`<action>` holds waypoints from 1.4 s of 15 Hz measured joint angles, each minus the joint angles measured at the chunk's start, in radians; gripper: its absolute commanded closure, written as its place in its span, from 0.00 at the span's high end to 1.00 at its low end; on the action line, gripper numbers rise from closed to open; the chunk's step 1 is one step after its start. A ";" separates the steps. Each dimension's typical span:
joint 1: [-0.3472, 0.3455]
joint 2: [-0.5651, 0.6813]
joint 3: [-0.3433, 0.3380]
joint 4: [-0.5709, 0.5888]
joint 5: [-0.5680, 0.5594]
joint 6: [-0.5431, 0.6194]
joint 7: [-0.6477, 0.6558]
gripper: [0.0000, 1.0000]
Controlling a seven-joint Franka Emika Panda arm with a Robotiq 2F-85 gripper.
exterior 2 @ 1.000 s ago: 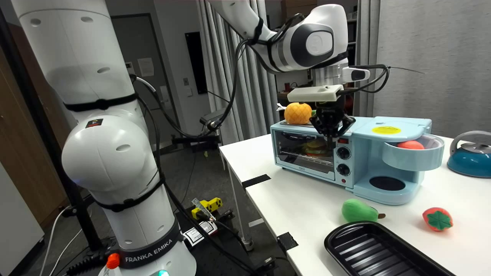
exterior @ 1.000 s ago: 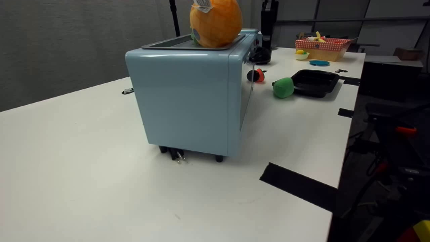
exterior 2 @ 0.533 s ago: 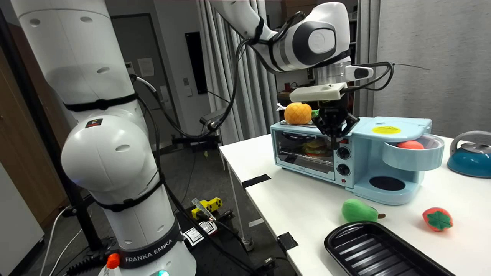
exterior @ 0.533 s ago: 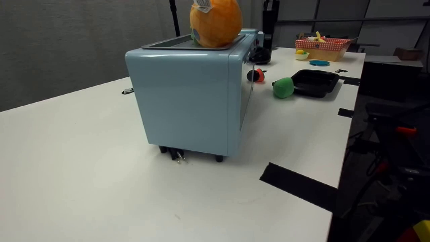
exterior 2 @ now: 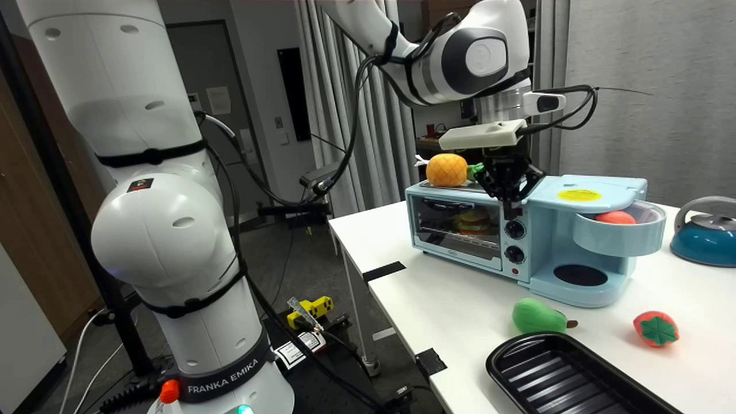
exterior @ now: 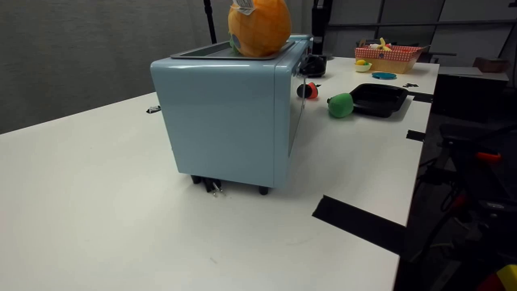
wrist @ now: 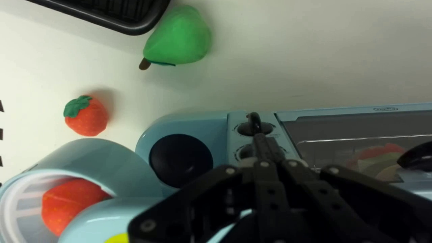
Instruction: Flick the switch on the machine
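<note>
The machine on the table seems stiff and heavy, so the gripper, closed on nothing, should not grasp but gently push above the upper knob, where the switch is probably hidden.

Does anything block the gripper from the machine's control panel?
Nothing visible does. In the wrist view, the shut gripper overlaps the control panel on the machine, with no loose object between them. Whether they touch, I cannot tell.
</note>
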 measured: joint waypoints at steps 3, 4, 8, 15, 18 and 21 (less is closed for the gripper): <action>0.000 0.004 0.001 0.000 0.002 0.010 0.000 0.00; 0.000 0.005 0.001 0.000 0.003 0.011 0.000 0.00; 0.000 0.013 0.001 0.000 0.026 0.011 0.000 0.00; 0.003 0.021 0.015 0.004 0.090 0.014 -0.001 0.00; 0.003 0.021 0.017 0.004 0.102 0.014 -0.002 0.00; 0.004 0.021 0.021 0.004 0.120 0.011 -0.007 0.00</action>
